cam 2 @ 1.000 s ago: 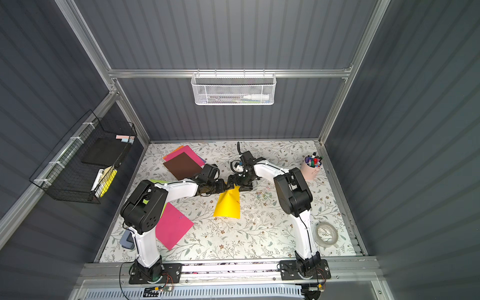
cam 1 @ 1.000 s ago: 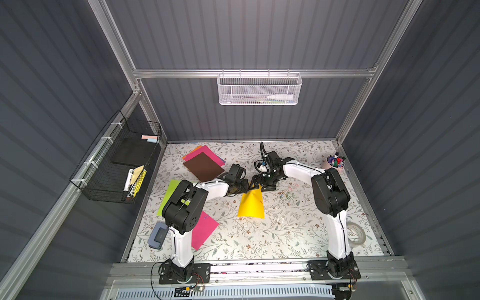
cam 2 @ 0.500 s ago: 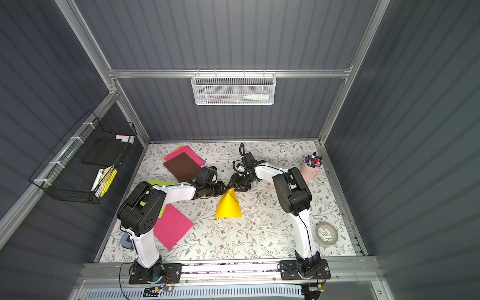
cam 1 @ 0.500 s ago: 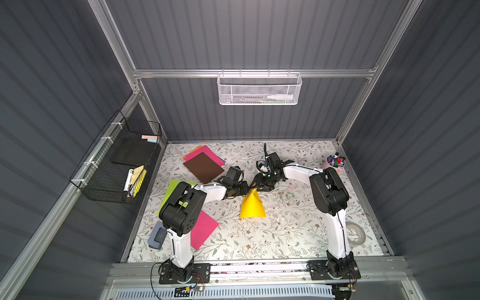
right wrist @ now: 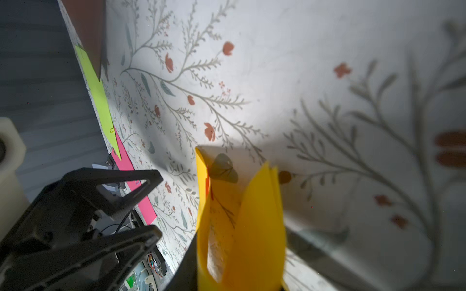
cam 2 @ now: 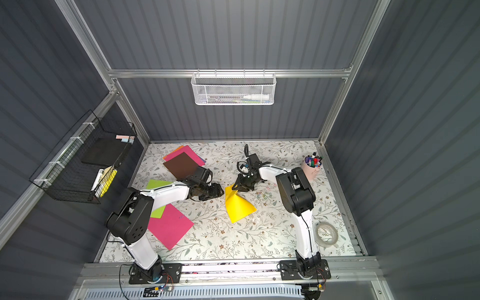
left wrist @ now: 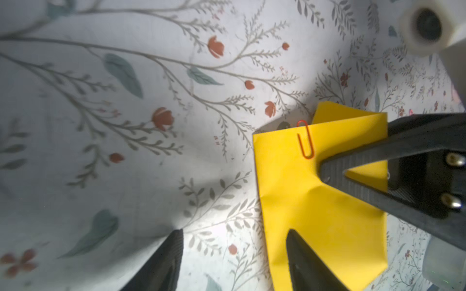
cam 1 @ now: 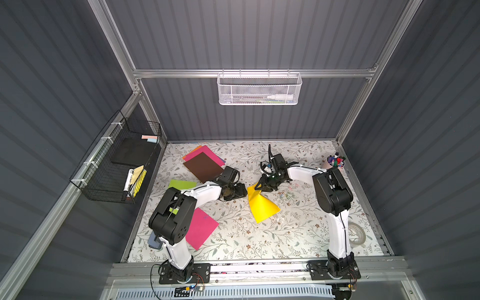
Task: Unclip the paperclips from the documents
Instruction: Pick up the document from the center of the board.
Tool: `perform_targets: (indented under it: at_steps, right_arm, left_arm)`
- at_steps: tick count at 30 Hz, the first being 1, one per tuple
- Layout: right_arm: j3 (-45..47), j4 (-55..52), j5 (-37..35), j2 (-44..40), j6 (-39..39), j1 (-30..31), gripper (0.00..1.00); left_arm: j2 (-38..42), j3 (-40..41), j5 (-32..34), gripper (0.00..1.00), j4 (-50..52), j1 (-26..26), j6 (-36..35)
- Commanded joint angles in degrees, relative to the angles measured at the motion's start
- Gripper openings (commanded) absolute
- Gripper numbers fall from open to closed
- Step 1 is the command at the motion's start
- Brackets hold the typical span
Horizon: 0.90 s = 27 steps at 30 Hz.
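Observation:
The yellow document (cam 1: 262,205) lies mid-table with its far corner lifted. My right gripper (cam 1: 261,187) is shut on that corner; in the right wrist view the bowed yellow sheet (right wrist: 252,214) fills the gap of the right gripper (right wrist: 239,252). An orange paperclip (left wrist: 306,141) sits on the sheet's edge, beside the right gripper (left wrist: 324,168). My left gripper (left wrist: 232,252) is open, one finger over the yellow document (left wrist: 327,221), the other over bare table. Loose paperclips (cam 1: 287,194) lie to the right. Brown-topped stack (cam 1: 204,166), lime sheet (cam 1: 181,185) and magenta sheet (cam 1: 201,228) lie left.
A pink cup of markers (cam 1: 335,162) stands at the back right and a tape roll (cam 1: 357,233) lies at the front right. A black wire basket (cam 1: 117,161) hangs on the left wall, a white mesh basket (cam 1: 258,89) on the back wall.
My left gripper opened and let go of the yellow document. The right gripper closed on its corner. The sheet dropped from a raised cone to lying mostly flat.

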<state>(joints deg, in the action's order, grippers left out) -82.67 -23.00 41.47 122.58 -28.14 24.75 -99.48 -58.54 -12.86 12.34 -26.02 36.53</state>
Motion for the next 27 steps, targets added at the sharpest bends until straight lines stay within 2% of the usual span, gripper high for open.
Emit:
perform_targets:
  at_steps: [1, 7, 11, 15, 19, 24, 27]
  right_arm:
    - [0.3, 0.5, 2.1, -3.7, 0.6, -0.9, 0.26]
    - [0.0, 2.4, 4.8, -6.4, -2.5, -1.8, 0.26]
    - [0.4, 3.6, 6.2, -8.7, -3.9, -2.1, 0.27]
    - [0.4, 4.1, 6.6, -11.0, -5.2, -2.2, 0.27]
    - [0.6, 4.1, 6.9, -11.9, -5.7, -2.0, 0.27]
    - [2.0, 5.2, 7.2, -12.6, -6.3, -1.0, 0.27]
    - [2.4, 5.6, 7.6, -12.9, -6.6, -0.4, 0.28]
  left_arm:
    - [4.3, -1.0, -0.5, 0.72, 2.4, 1.4, -0.5]
    - [8.5, 5.3, -8.9, 0.86, -10.6, 1.4, -3.4]
    - [10.3, 8.3, -15.6, 0.89, -19.0, 1.5, -3.8]
    - [8.6, 9.0, -18.6, 0.89, -21.9, 1.6, -3.8]
    - [9.4, 10.5, -21.9, 0.89, -30.2, 1.8, 0.2]
    - [8.4, 8.8, -22.8, 0.82, -33.0, 1.8, 1.3]
    - [7.6, 8.5, -22.7, 0.74, -34.1, 2.1, 1.5]
